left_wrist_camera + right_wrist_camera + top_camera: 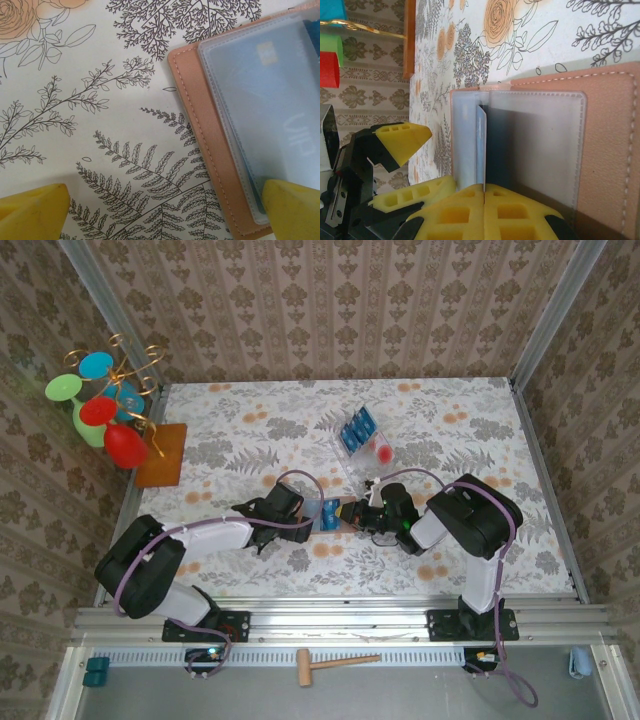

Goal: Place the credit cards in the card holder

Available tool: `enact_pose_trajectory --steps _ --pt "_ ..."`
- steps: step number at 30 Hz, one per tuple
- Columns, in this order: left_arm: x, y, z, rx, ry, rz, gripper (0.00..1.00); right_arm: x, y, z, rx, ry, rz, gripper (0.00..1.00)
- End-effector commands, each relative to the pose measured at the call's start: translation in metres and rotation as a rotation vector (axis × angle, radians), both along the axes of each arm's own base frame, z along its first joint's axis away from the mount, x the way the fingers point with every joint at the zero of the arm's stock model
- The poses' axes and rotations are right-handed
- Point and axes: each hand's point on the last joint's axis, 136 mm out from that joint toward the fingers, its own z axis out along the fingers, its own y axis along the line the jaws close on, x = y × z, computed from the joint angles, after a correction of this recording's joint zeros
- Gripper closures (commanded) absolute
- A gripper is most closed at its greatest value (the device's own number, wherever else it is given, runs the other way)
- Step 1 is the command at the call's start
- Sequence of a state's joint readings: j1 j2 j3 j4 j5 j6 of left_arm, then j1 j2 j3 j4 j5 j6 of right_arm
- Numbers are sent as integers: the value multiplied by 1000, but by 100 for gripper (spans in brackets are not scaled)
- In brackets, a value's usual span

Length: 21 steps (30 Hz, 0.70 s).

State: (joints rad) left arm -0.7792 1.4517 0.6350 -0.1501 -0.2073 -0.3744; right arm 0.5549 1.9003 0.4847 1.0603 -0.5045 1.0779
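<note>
The right end effector [484,192] is closed on 1 card [481,145], held edge-on between the holder's [605,150] clear sleeves [535,150]. If the card catches a sleeve lip, it could buckle or slip from the pinch. The holder may also slide, since the left end effector [162,212] stands open at its 9 o'clock, seemingly pinning nothing. The holder lies open toward the tabletop's [250,410] 6 o'clock side: tan leather, pale stitching, frosted sleeves. More blue cards [355,425] sit in the tray [345,455] at its 12 o'clock.
</note>
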Motion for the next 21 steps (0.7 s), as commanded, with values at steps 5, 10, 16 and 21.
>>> enact_pose_trajectory --steps 5,10,16,21 --pt "-6 7 -1 19 6 11 0 -8 -7 -18 -30 50 -30 100" --pt "-6 8 0 20 4 13 0 -7 -3 -18 -22 60 -14 100" --pt "-6 8 -1 20 6 13 0 -5 4 -19 -15 74 12 100" --pt "-5 7 0 20 6 11 0 -5 7 -22 -21 91 32 100"
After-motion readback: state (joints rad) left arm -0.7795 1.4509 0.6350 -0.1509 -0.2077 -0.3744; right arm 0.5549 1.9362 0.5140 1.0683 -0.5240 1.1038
